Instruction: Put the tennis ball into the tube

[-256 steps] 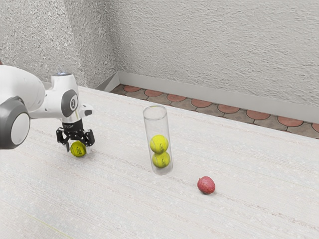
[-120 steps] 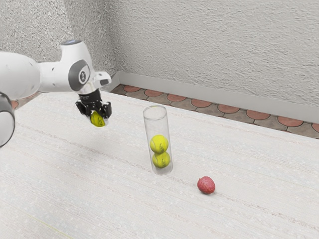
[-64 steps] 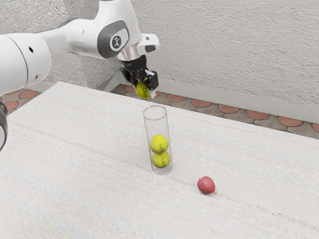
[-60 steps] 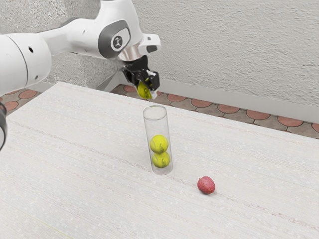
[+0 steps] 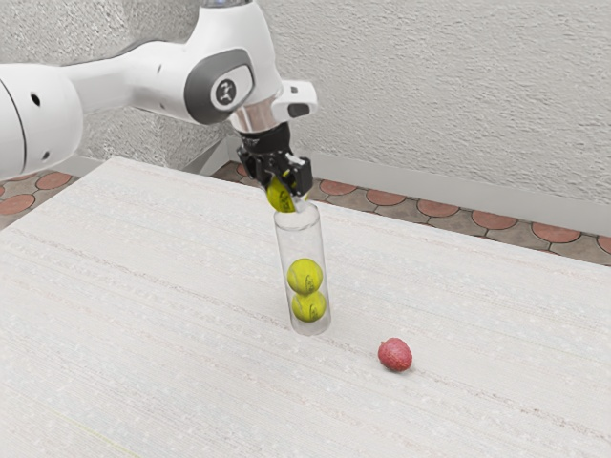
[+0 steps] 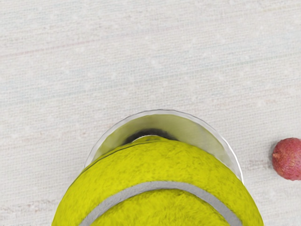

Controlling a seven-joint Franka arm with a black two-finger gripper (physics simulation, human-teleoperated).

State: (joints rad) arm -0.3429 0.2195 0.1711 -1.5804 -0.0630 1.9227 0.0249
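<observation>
Exterior view: gripper (image 5: 285, 195) closed to ball width on the held tennis ball (image 5: 280, 195), one finger either side. Held ball sits just above the mouth of the clear tube (image 5: 300, 242), its centre a little toward the exterior view's left of the opening. Tube upright on the counter (image 5: 153, 334), long axis vertical; the gripper tilts somewhat against it. Upper tennis ball (image 5: 304, 276) rests on lower tennis ball (image 5: 308, 306) inside, leaving room above. Red fruit (image 5: 394, 355) lies apart from the tube, toward the exterior view's right.

Wrist view: held ball overlaps the mouth; an arc of rim (image 6: 162, 112) is visible past it. Judged: near alignment, not confirmed as centred. Step in hand: final lining-up. Next move wants a slight shift toward the exposed opening, then lowering and release along the tube's axis. Risk: ball or fingertip catches the rim and tips the tube.
</observation>
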